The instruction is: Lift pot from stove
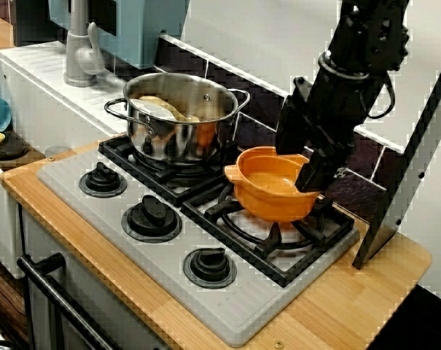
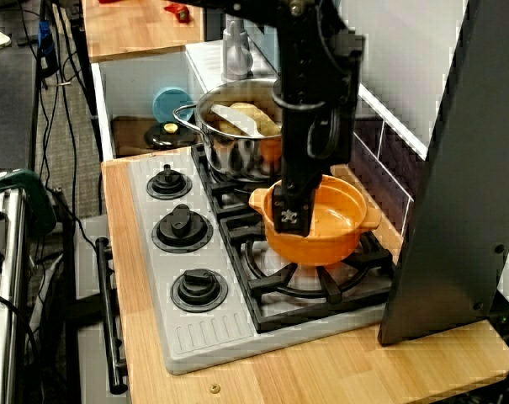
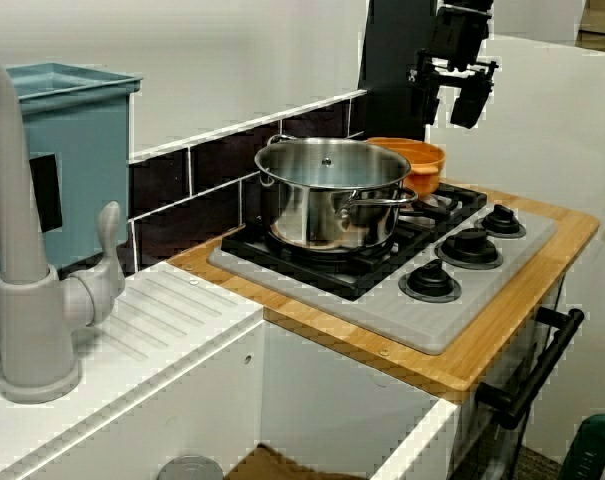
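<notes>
Nearest us in the front corner view, at the lower edge of the frame, we see the light wooden counter [image 1: 337,313] and, set into it, the grey stove [image 1: 227,306] with its three round black knobs [image 1: 151,217] in a row running from the left-middle toward the lower centre. Behind the knobs lie the two black burner grates [image 1: 307,248]. On the right-hand grate, just right of centre, is the small orange pot [image 1: 272,191], glossy, lidless, with a stubby handle pointing left; in the view from over the knob side its base rests on the grate. The black gripper [image 1: 307,164] comes down from the upper right and hovers open above the pot. On the left-hand grate, just beside the orange pot, stands the larger steel pot [image 1: 178,117] with loop handles, holding pale objects we cannot identify. Farther back, a dark tiled backsplash [image 1: 256,109] runs behind the stove. In the upper left we make out a grey tap [image 1: 80,51] on the white sink unit [image 1: 38,95] and a pale blue box [image 1: 136,25] behind it.
</notes>
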Action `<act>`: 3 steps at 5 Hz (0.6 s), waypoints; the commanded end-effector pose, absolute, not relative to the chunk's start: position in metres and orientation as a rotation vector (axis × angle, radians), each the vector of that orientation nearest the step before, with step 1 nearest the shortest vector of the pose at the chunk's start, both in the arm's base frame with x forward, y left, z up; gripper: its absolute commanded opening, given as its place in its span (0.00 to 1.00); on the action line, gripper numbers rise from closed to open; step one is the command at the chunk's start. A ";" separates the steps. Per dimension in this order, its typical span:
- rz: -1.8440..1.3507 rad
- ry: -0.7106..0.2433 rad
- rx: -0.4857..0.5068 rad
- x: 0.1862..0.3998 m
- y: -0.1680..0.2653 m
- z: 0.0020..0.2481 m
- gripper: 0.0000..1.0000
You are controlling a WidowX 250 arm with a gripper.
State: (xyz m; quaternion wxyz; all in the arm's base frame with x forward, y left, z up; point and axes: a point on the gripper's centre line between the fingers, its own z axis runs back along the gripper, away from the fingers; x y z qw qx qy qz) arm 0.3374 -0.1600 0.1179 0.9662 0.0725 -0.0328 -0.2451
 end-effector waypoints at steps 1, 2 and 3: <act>-0.485 -0.128 0.127 0.333 -0.165 0.132 1.00; -0.484 -0.128 0.130 0.334 -0.165 0.130 1.00; -0.477 -0.142 0.142 0.331 -0.164 0.123 1.00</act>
